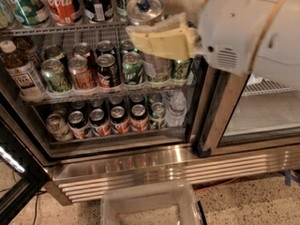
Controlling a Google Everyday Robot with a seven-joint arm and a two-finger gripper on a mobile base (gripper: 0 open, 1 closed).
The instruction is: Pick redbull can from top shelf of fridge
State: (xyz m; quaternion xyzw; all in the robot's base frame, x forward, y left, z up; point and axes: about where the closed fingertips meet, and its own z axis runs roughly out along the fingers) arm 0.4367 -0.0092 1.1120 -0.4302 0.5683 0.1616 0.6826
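Silvery redbull can (144,7), blue tab up, gripped by tool (157,28) at top shelf (56,30) level

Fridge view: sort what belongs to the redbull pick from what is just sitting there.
Job: redbull can; gripper, jaws shut on it, level with the top shelf; fridge.
Bystanders: Coca-Cola can; green-labelled can; water bottle; clear bin on the floor.
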